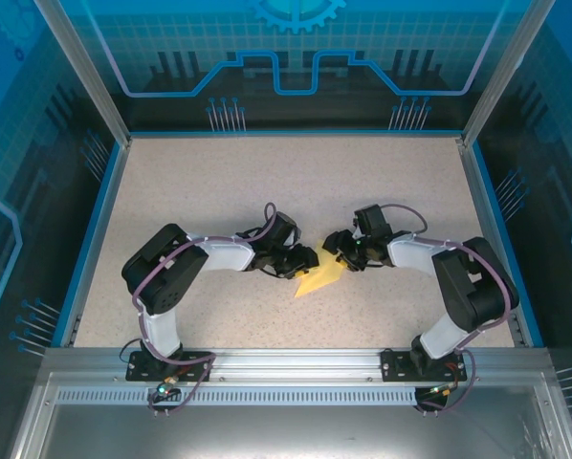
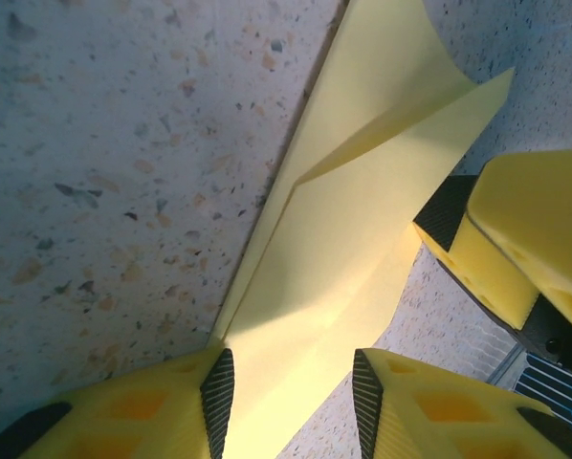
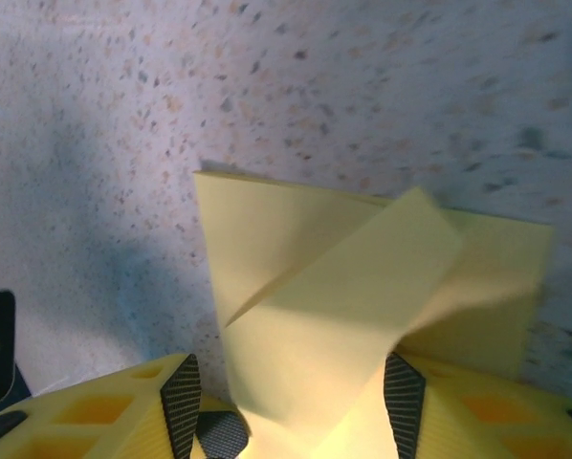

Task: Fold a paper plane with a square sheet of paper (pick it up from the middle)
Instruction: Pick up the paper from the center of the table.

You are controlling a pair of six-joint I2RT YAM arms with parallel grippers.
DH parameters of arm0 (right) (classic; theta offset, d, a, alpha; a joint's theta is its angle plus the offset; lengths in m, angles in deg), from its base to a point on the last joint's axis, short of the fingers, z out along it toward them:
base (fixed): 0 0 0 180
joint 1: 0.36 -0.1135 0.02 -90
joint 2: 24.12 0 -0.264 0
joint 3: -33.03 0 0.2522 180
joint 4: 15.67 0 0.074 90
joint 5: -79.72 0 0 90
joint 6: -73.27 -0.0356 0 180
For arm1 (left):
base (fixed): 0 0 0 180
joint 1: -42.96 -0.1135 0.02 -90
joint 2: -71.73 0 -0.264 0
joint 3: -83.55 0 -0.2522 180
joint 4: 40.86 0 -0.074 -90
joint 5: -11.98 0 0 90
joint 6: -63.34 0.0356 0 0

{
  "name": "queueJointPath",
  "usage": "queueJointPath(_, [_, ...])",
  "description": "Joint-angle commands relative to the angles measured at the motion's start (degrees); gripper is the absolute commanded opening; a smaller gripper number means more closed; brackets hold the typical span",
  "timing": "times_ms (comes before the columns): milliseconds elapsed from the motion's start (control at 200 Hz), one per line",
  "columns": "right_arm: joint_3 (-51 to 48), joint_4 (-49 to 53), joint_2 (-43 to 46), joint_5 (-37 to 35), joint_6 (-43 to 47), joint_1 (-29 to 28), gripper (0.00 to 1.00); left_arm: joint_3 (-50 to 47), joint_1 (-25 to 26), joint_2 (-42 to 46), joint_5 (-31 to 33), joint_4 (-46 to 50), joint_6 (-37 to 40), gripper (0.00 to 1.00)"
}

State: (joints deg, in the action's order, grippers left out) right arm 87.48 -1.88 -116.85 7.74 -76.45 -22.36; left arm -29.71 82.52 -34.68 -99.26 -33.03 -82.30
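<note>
Paper (image 1: 319, 283) part-folded, on tabletop (image 1: 219, 191) mid-width, nearer near edge, flanked by both grippers. Left gripper (image 2: 292, 387) half-spread astride strip, nothing pinched. Right gripper (image 3: 286, 382) likewise spread, loose flap raised between fingers. Flap best pressed down along crease, edges aligned first, far end pinned.

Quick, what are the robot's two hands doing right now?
Left gripper: open, with the folded yellow paper between its fingers.
Right gripper: open, with the same paper between its fingers too.
</note>
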Motion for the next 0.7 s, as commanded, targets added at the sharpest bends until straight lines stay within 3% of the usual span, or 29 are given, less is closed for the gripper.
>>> queueJointPath(0, [1.4,-3.0,-2.3,5.8,1.0,-1.0,0.55,-1.7,0.2,-0.7,1.8,1.7,-0.8,0.42])
queueJointPath(240, [0.2,-5.0,-3.1,7.7,1.5,-2.1,0.48,-1.5,-0.2,0.9,2.1,2.7,-0.5,0.42])
queueJointPath(540, [0.1,-1.2,0.9,3.9,5.0,-2.0,0.41,-1.1,-0.6,2.3,2.1,4.5,0.5,0.42])
queueJointPath(695, [0.2,-2.7,-1.1,5.5,5.1,-2.1,0.29,-1.2,-1.0,4.0,1.8,5.1,0.8,0.42])
